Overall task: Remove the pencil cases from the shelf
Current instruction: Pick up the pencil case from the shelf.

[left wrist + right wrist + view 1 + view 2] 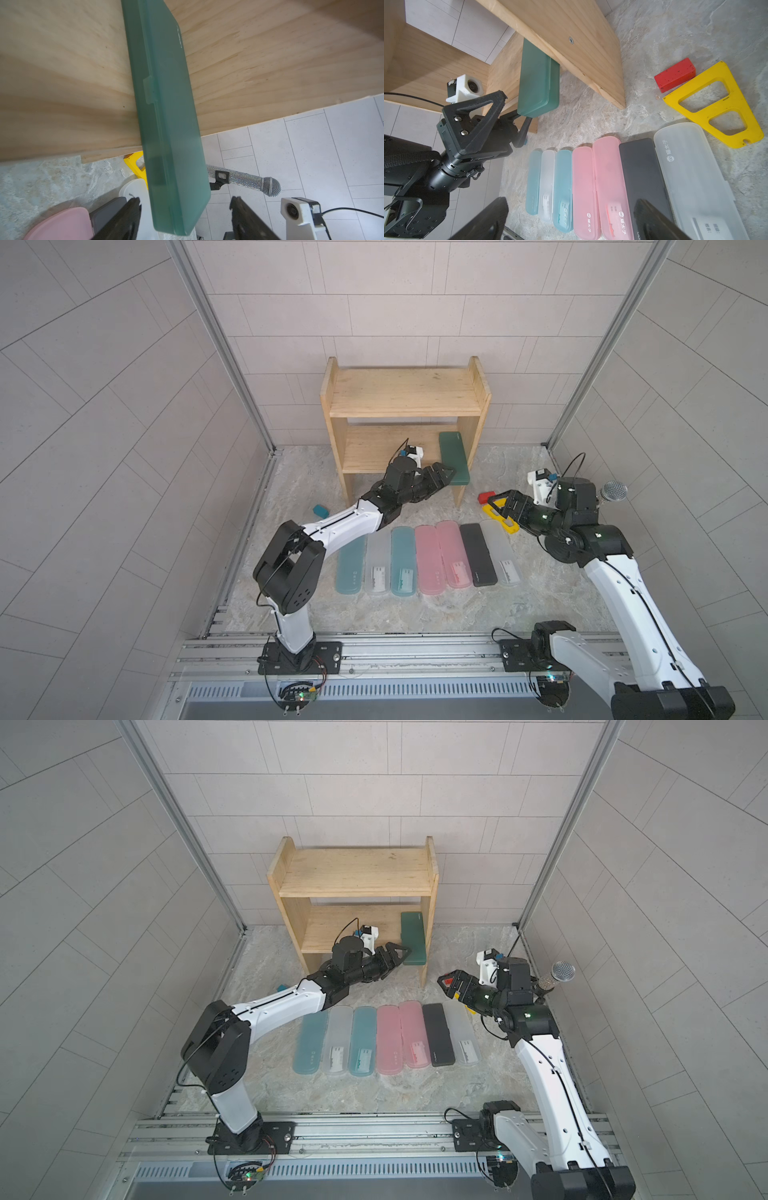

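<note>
We see one green case (454, 456) on the shelf (405, 391). It lies on the lower tier against the right side board, and its near end juts out past the front edge. Both top views show the top tier bare.

The left gripper (185, 200) reaches in at that jutting end. Its jaws stand apart, one on each side of the case, and the left wrist view shows a gap between each jaw and the plastic, so nothing is gripped.

Seven cases (428, 560) lie side by side on the tabletop (415, 614) in front of the shelf. From the robot's left they run teal, white, teal, pink, pink, black, white.

The right gripper (571, 203) hangs wide open and empty over the right end of that row. It is near the yellow block (708, 108) and the red block (675, 74), which touch each other beside the shelf.
</note>
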You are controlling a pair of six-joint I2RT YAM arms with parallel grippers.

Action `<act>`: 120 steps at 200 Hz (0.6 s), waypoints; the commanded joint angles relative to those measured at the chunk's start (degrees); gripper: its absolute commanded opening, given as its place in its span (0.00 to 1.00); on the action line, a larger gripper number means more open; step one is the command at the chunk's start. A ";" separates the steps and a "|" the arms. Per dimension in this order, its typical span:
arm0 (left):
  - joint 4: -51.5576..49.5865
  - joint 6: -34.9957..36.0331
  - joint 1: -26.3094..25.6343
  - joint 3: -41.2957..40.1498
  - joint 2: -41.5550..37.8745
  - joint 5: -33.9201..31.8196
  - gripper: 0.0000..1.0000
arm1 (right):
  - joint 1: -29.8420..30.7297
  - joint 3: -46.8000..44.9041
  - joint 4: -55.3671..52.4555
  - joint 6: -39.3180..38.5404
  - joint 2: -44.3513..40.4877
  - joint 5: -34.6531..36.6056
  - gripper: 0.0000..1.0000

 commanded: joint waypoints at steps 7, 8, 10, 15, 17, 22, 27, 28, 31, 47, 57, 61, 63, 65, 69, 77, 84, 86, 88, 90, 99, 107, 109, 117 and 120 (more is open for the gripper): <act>2.75 -0.86 -0.55 1.21 0.82 1.21 0.73 | -0.14 1.02 -1.07 -1.47 -1.02 0.37 1.00; 2.74 -0.85 -0.53 1.21 0.84 1.24 0.73 | -0.14 1.06 -1.10 -1.50 -1.02 0.37 1.00; 2.74 -0.85 -0.62 1.10 0.92 1.17 0.73 | -0.19 1.07 -1.18 -1.52 -0.97 0.37 1.00; 2.84 -0.91 -0.62 0.98 0.93 0.98 0.72 | -0.16 1.11 -1.23 -1.68 -0.96 0.38 1.00; 2.94 -0.97 -0.62 0.96 0.94 0.93 0.72 | -0.15 1.09 -1.32 -1.70 -0.92 0.38 1.00; 3.23 -1.21 -0.62 0.82 1.15 0.86 0.70 | -0.14 1.17 -1.43 -1.79 -0.78 0.33 1.00; 3.61 -1.48 -0.68 0.69 1.23 0.91 0.69 | -0.17 1.19 -1.50 -1.77 -0.69 0.29 1.00; 3.70 -1.51 -0.68 0.65 1.27 0.92 0.69 | -0.16 1.19 -1.53 -1.78 -0.68 0.33 1.00; 3.96 -1.73 -0.66 0.57 1.43 1.02 0.69 | -0.20 1.26 -1.60 -1.79 -0.67 0.29 1.00; 4.57 -2.33 -0.68 0.65 1.99 1.45 0.68 | -0.15 1.37 -1.80 -1.96 -0.80 0.20 1.00; 4.51 -2.27 -0.71 0.90 2.20 1.69 0.67 | -0.14 1.28 -1.80 -1.97 -0.99 0.48 1.00; 4.43 -2.26 -0.81 0.99 2.31 1.81 0.67 | -0.19 1.17 -1.81 -1.96 -1.02 0.55 1.00; 4.41 -2.30 -0.82 1.03 2.28 1.89 0.66 | -0.20 1.19 -1.82 -1.96 -1.02 0.55 1.00; 4.41 -2.26 -0.80 1.13 2.38 1.89 0.66 | -0.15 1.13 -1.78 -1.97 -1.02 0.55 1.00; 4.34 -2.25 -0.83 1.20 2.44 1.97 0.65 | -0.14 1.11 -1.81 -1.93 -1.13 0.47 1.00; 4.18 -2.25 -0.80 1.29 2.52 1.99 0.64 | -0.21 0.89 -1.78 -1.96 -1.11 0.47 1.00; 4.02 -2.12 -0.79 1.46 2.53 1.98 0.63 | -0.20 0.85 -1.82 -1.88 -1.11 0.48 1.00; 3.98 -2.08 -0.77 1.50 2.49 1.97 0.63 | -0.20 0.85 -1.82 -1.88 -1.11 0.51 1.00; 3.97 -2.08 -0.79 1.55 2.56 1.97 0.63 | -0.16 0.84 -1.82 -1.88 -1.11 0.50 1.00; 3.97 -2.08 -0.79 1.50 2.60 1.97 0.63 | -0.14 0.80 -1.82 -1.88 -1.11 0.47 1.00; 3.88 -2.08 -0.87 1.63 2.76 1.98 0.62 | -0.22 0.76 -1.81 -1.88 -1.08 0.38 1.00; 3.94 -2.12 -0.79 1.67 2.94 1.98 0.60 | -0.15 0.68 -1.80 -1.97 -1.14 0.31 1.00; 3.96 -2.15 -0.84 1.66 2.98 2.02 0.59 | -0.21 0.67 -1.82 -1.97 -1.16 0.29 1.00; 4.10 -2.25 -0.79 1.69 3.20 2.02 0.59 | -0.15 0.68 -1.82 -1.97 -1.20 0.29 1.00; 4.14 -2.25 -0.85 1.66 3.27 2.02 0.58 | -0.14 0.67 -1.78 -1.97 -1.19 0.29 1.00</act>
